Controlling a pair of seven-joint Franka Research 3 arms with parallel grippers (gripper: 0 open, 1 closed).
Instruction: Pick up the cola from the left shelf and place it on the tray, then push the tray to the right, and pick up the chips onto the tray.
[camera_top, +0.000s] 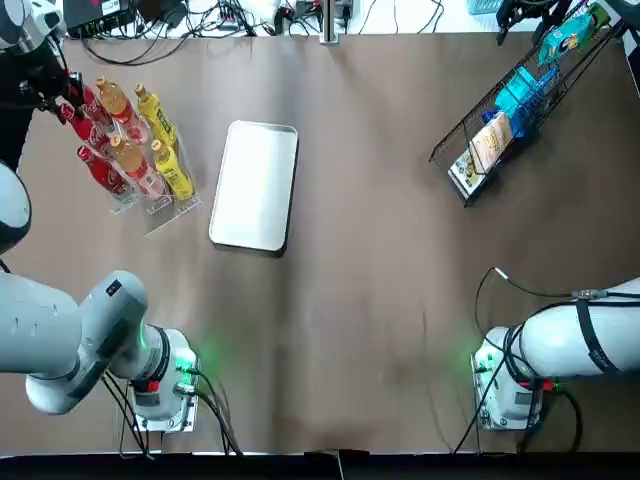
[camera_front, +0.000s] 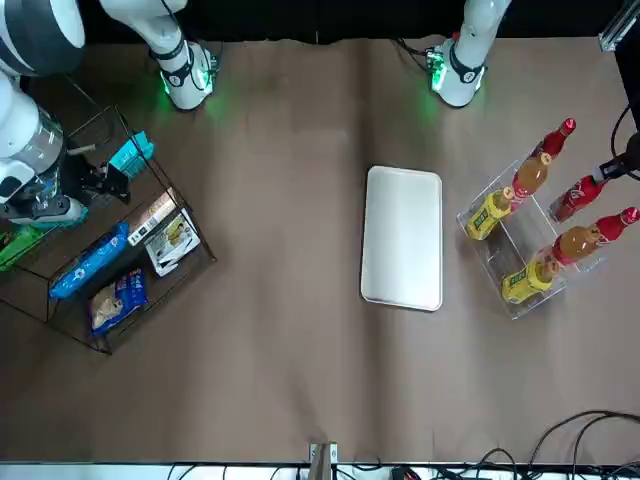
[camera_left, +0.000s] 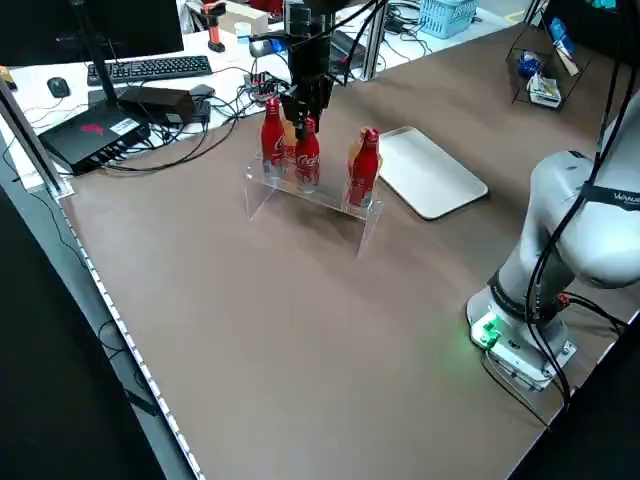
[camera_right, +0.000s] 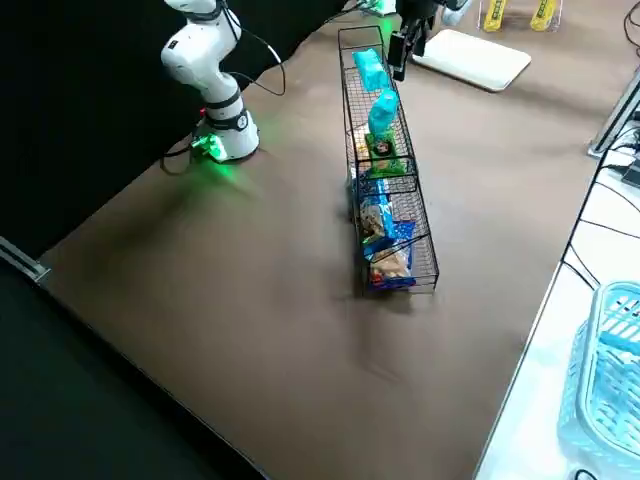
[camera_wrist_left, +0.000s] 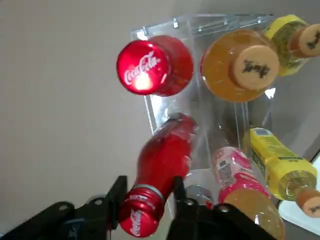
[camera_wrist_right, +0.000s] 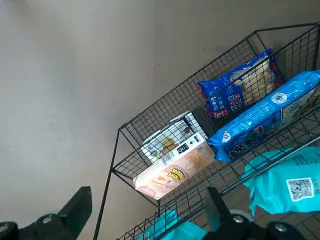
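**Cola taken by the neck at the shelf, tray waiting empty**

The tray is seen lying flat on the counter, near its middle, with nothing on it. It is placed between the two stores, so that it can be loaded from one side and then pushed toward the other.

Just beside the tray, on its left, the clear shelf is set, with its bottles kept upright in rows. The orange bottles and yellow bottles are held in the rows nearer the tray, and the red ones in the row away from it.

At that outer row the left hand is brought down over one cola. Its fingers are closed narrow on the neck just under the cap, apparently so that the body can be drawn up past its neighbours. The bottle is judged not yet lifted out. A second cola is left standing beside it.

Well apart from the tray, to its right and farther back, the tilted wire basket is found, with the chips kept inside it. The right hand is held over the basket with its fingers spread wide and nothing gripped.
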